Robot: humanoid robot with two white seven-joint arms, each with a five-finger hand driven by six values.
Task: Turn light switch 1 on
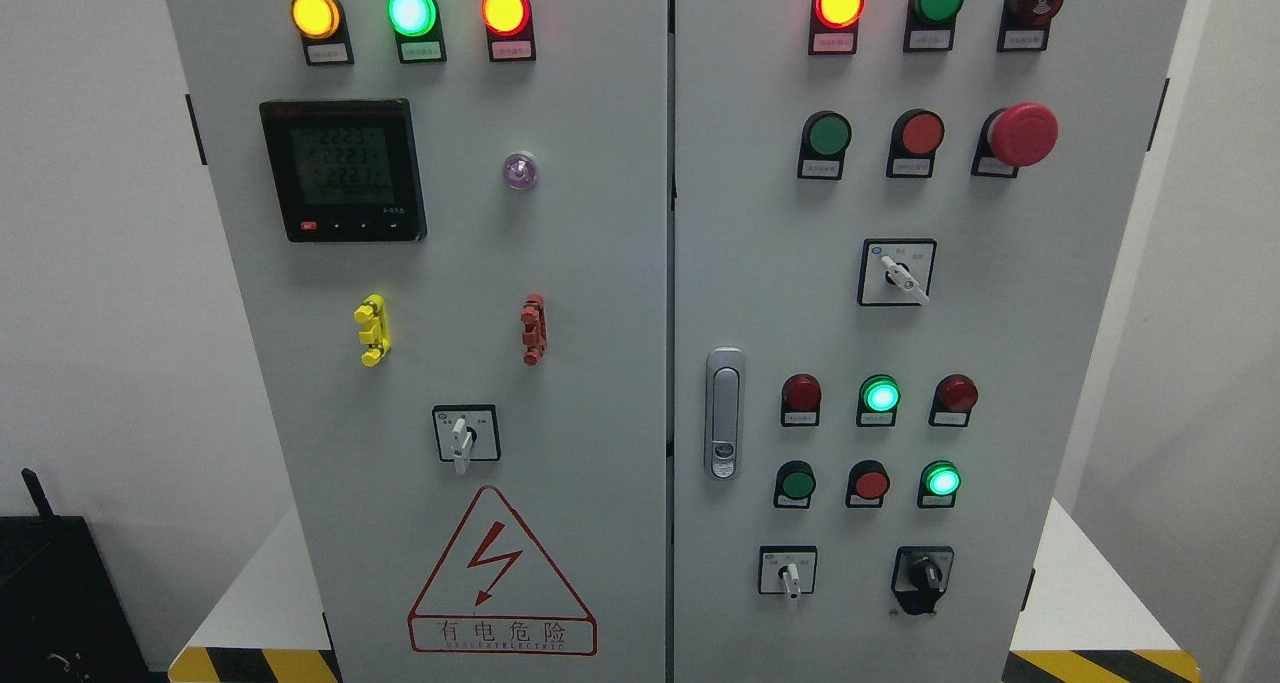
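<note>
A grey electrical cabinet with two doors fills the view. The left door (600,293) carries a white-handled rotary switch (461,441) pointing down, above a red warning triangle (500,578). On the right door (1040,363) are a white rotary switch (899,274) turned to the lower right, another white one (790,574) pointing down, and a black knob switch (921,575). Green and red push buttons sit in rows; two low ones (880,395) (941,480) glow green. No label shows which control is switch 1. Neither hand is in view.
Lit yellow, green and red lamps (411,11) top the left door, above a digital meter (343,170). A lit red lamp (838,3) and a red mushroom stop button (1022,134) are on the right door. A door latch (724,413) sits by the centre seam. Striped hazard tape (255,665) marks the base.
</note>
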